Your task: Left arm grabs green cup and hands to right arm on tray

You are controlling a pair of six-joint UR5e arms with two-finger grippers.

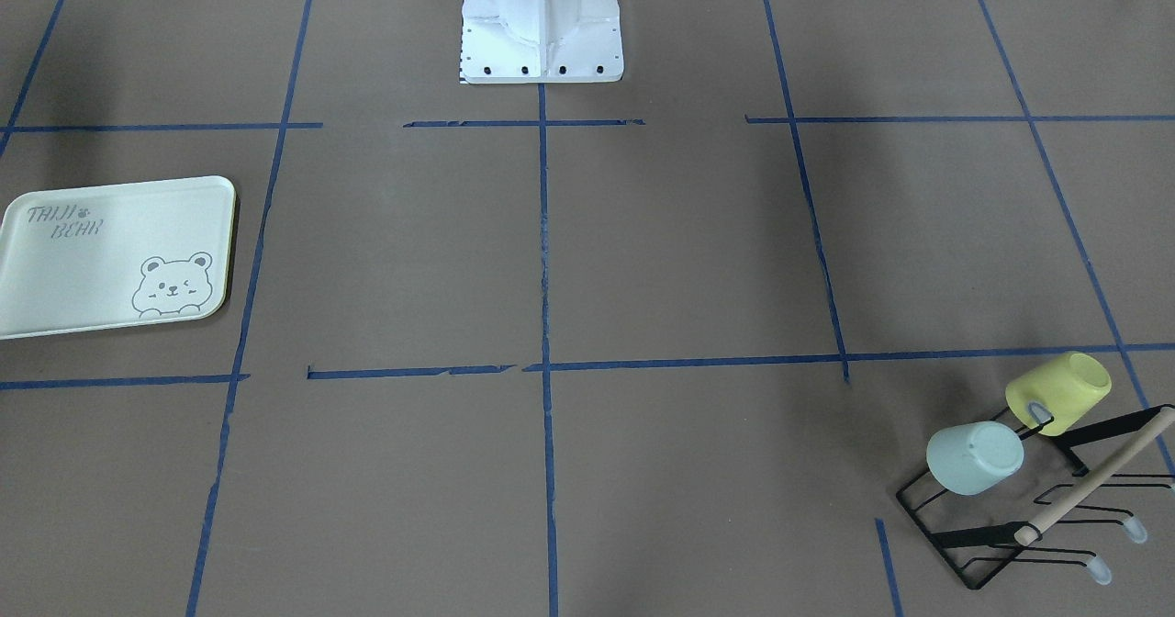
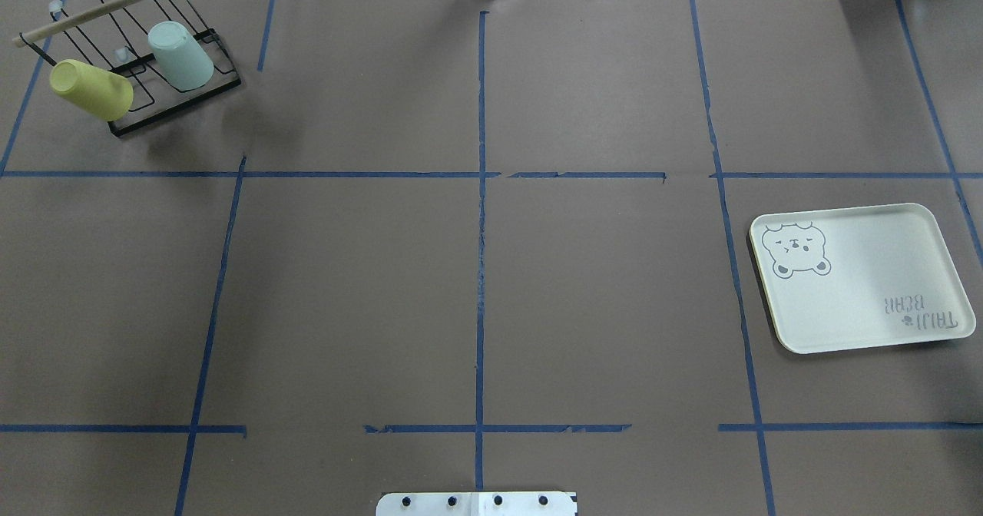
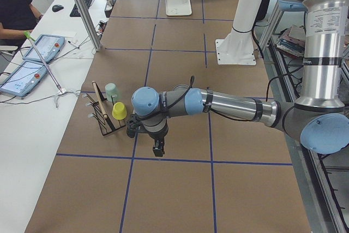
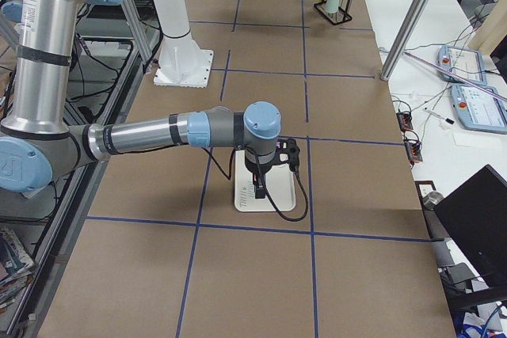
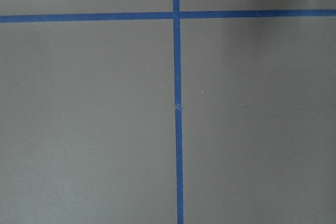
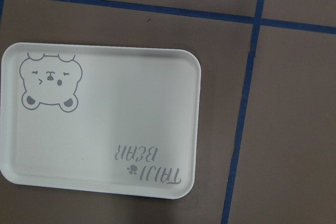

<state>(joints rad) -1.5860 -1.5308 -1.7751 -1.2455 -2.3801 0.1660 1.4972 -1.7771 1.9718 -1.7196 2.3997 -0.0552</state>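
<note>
The green cup point(image 1: 973, 457) hangs mouth-down on a black wire rack point(image 1: 959, 536), beside a yellow cup point(image 1: 1057, 391); it also shows in the overhead view point(image 2: 180, 55). The tray point(image 2: 868, 270) lies flat and bare, and takes up the left part of the right wrist view point(image 6: 131, 108). My left gripper point(image 3: 158, 150) points down over bare table, a short way from the rack; I cannot tell if it is open or shut. My right gripper point(image 4: 258, 189) hangs over the tray point(image 4: 244, 197); I cannot tell its state. Neither gripper shows in the overhead, front or wrist views.
The rack has a wooden bar point(image 2: 100, 8) and spare pegs. The white stand is at the table's edge. A metal post point(image 3: 82, 9) and an operators' desk with tablets point(image 3: 32, 58) border the table's far side. Blue tape lines point(image 5: 176, 108) cross the brown paper.
</note>
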